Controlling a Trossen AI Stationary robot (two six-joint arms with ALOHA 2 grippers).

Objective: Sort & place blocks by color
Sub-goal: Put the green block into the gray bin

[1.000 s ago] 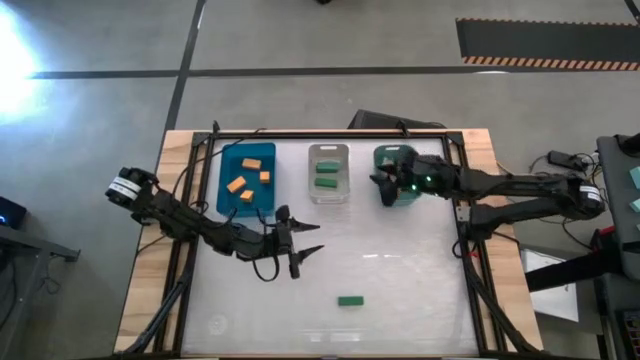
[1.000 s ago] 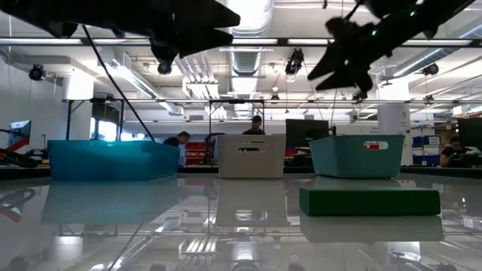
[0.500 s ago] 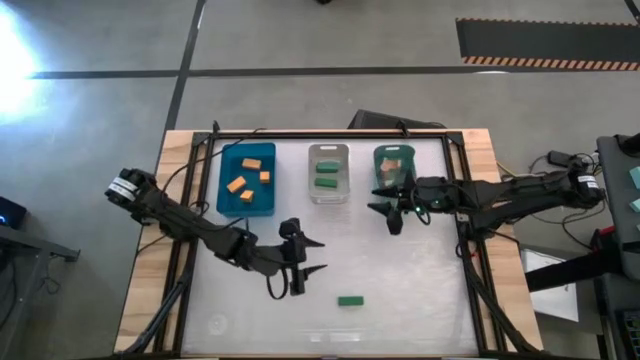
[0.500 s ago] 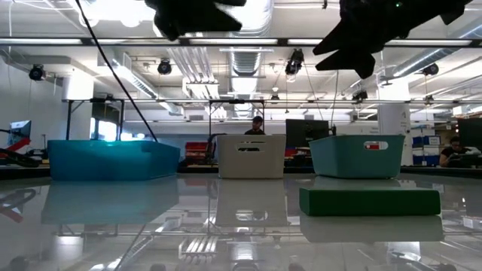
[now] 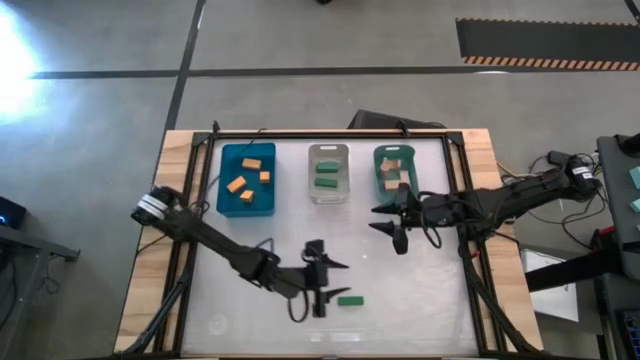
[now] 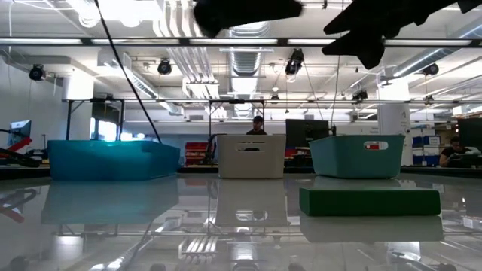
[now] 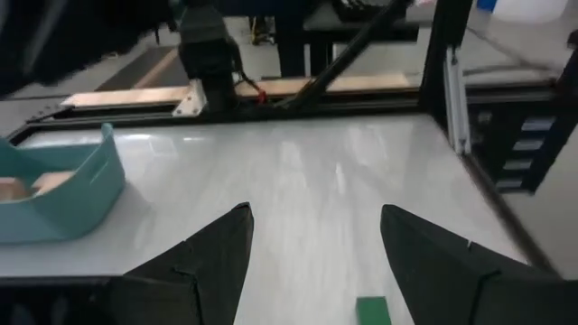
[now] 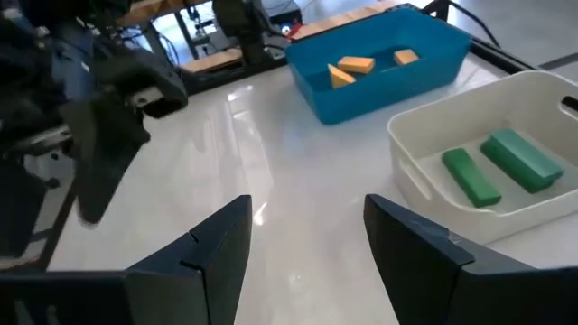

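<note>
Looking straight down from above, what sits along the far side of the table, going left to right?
Blue bin holding orange blocks → clear bin holding green blocks → teal bin holding tan blocks.

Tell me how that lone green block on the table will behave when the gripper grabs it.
The green block looks like a solid flat bar, so it is probably stiff and light. It lies on its broad face in the low view, so it is unlikely to roll or tip. The glossy table may let it slide if the open left gripper nudges it.
</note>
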